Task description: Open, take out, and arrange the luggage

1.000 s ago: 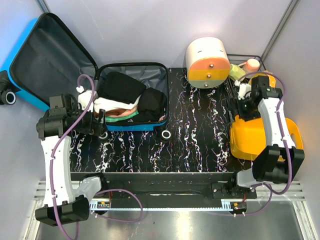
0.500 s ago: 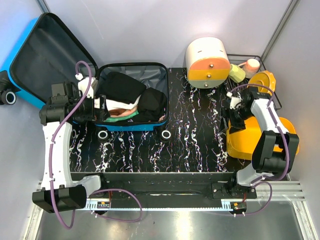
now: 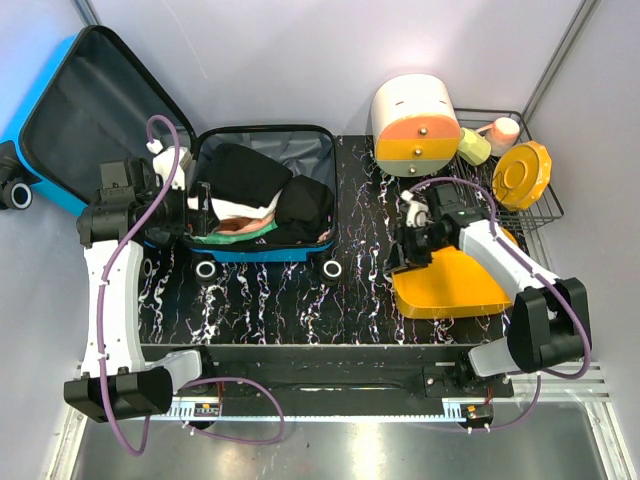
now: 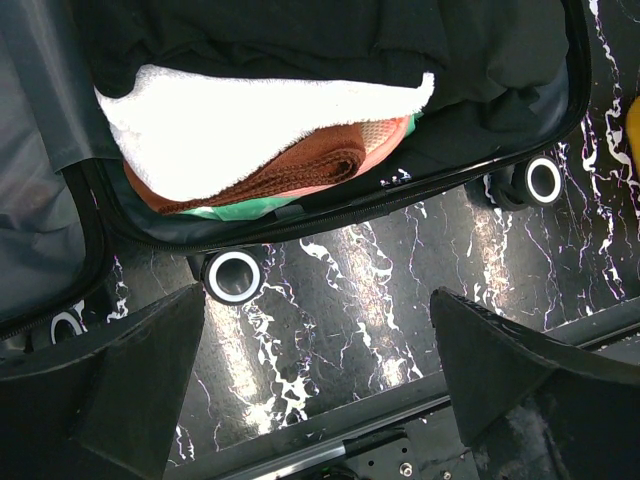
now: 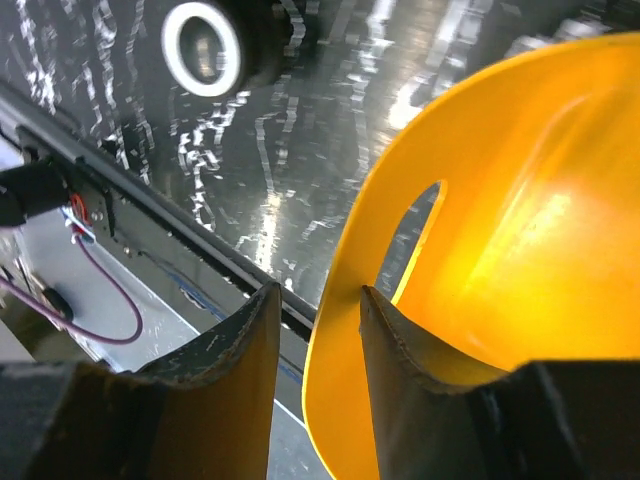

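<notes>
The luggage (image 3: 262, 254) lies open at the back left, its lid (image 3: 100, 110) propped against the wall. Folded black clothes (image 3: 245, 172) and a white towel (image 4: 250, 130) over brown and green cloth fill the lower half. My left gripper (image 3: 200, 222) hovers at the case's left front corner, open and empty (image 4: 318, 300), above a wheel (image 4: 233, 276). My right gripper (image 3: 405, 255) straddles the handle rim of the yellow basin (image 3: 450, 285), which is tilted over the table. The rim (image 5: 345, 300) rests against one finger, with a gap to the other (image 5: 318, 292).
A white-and-orange round drawer box (image 3: 415, 125) stands at the back centre-right. A wire rack (image 3: 545, 215) at the back right holds a yellow lid (image 3: 522, 175), a green cup (image 3: 474, 148) and a pink item (image 3: 503, 130). A black rail (image 3: 320, 360) runs along the near edge.
My right arm has swung left, bringing the yellow basin from the right edge onto the table and tilting it while the jaws narrowed around its rim. The left gripper edged slightly closer to the case.
</notes>
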Controlling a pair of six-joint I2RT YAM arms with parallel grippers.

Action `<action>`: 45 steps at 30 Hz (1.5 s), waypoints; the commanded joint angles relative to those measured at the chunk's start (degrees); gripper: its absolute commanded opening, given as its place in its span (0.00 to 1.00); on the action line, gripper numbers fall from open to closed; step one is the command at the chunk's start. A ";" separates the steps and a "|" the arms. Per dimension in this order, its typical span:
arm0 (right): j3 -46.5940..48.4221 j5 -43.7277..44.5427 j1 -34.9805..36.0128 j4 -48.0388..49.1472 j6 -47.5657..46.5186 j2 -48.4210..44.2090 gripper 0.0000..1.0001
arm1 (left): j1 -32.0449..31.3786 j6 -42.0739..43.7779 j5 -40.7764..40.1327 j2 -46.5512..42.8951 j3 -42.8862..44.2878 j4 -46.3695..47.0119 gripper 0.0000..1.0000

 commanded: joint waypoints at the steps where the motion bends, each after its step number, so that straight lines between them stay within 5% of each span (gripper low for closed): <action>1: 0.41 -2.95 9.79 8.72 5.15 0.04 0.44 | -0.23 -0.33 -0.17 -0.47 1.85 2.67 0.99; 10: 5.50 -3.66 25.07 4.24 -3.64 4.53 0.38 | -0.23 -0.24 -0.35 -1.00 2.82 2.67 0.99; 15: 11.99 -0.77 28.17 -5.50 -21.63 4.71 0.01 | -0.23 0.37 2.20 0.66 3.78 0.83 0.99; 23: 13.08 14.70 28.00 -14.84 -51.06 4.18 0.00 | -0.32 4.32 8.17 3.83 4.84 -0.23 0.99; 32: 9.72 17.70 24.57 -13.79 -62.52 4.44 0.01 | -3.83 17.59 9.41 11.91 12.74 -3.21 0.98; 37: 10.69 18.40 21.67 -13.87 -63.32 3.40 0.22 | -6.47 27.16 10.73 14.20 14.68 -4.80 0.98; 38: 10.87 18.40 21.58 -13.96 -63.06 2.87 0.45 | -6.73 28.14 11.16 14.46 14.77 -4.63 0.98; 39: 10.87 17.88 21.67 -13.87 -62.80 2.25 0.56 | -6.65 29.19 11.60 14.73 15.12 -4.19 0.98; 42: 11.39 16.65 21.58 -13.35 -61.05 -0.73 0.80 | -6.91 35.34 12.05 16.04 16.87 -3.92 0.98; 45: 12.36 16.64 21.49 -11.77 -57.45 -3.63 0.89 | -6.91 43.86 11.52 18.41 18.63 -4.01 0.93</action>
